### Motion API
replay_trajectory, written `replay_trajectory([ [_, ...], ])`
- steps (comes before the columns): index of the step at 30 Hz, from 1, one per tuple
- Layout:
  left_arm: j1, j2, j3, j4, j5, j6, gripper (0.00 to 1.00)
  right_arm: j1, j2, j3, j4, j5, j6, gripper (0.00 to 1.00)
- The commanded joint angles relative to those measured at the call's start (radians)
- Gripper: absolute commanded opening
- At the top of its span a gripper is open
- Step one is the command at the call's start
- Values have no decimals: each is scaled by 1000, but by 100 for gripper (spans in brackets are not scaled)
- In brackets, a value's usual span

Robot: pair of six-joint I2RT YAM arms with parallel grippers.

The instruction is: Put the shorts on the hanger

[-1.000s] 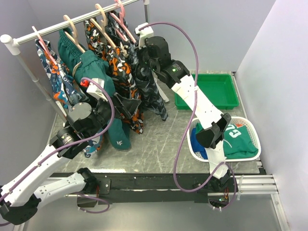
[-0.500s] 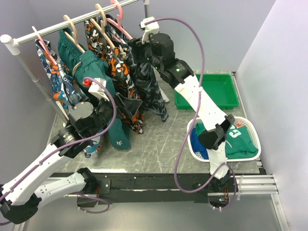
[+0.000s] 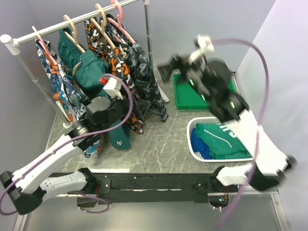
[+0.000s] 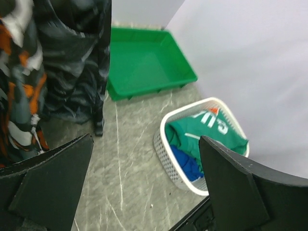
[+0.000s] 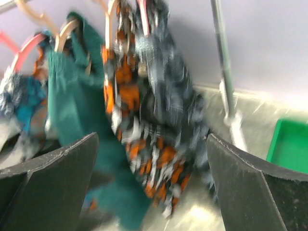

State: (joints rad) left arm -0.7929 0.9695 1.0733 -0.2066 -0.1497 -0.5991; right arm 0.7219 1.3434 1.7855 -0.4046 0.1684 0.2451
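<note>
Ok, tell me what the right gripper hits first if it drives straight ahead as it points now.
Most likely the hanging camouflage shorts, straight ahead of the open right gripper; the orange patterned shorts hang beside them. Blurred picture, so depth is uncertain.

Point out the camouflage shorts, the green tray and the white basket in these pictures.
camouflage shorts (image 3: 149, 89), top external view, middle of the hanging fabric.
green tray (image 4: 144, 65), left wrist view, bare inner floor.
white basket (image 4: 167, 155), left wrist view, perforated side wall.
</note>
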Motion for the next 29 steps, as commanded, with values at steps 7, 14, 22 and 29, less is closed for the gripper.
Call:
replay_trajectory([
  [7, -175, 84, -165, 104, -116, -76, 96, 5, -579, -811, 173, -15, 336, 100],
  [14, -223, 71, -355, 199, -149, -139, 96, 7, -864, -1153, 133, -3, 453, 100],
  [22, -235, 46, -398, 230, -183, -146, 96, 5, -945, -1152, 32, 29, 421, 100],
  [29, -235, -34, -409, 248, -224, -142, 97, 7, -963, -1091, -59, 88, 336, 100],
])
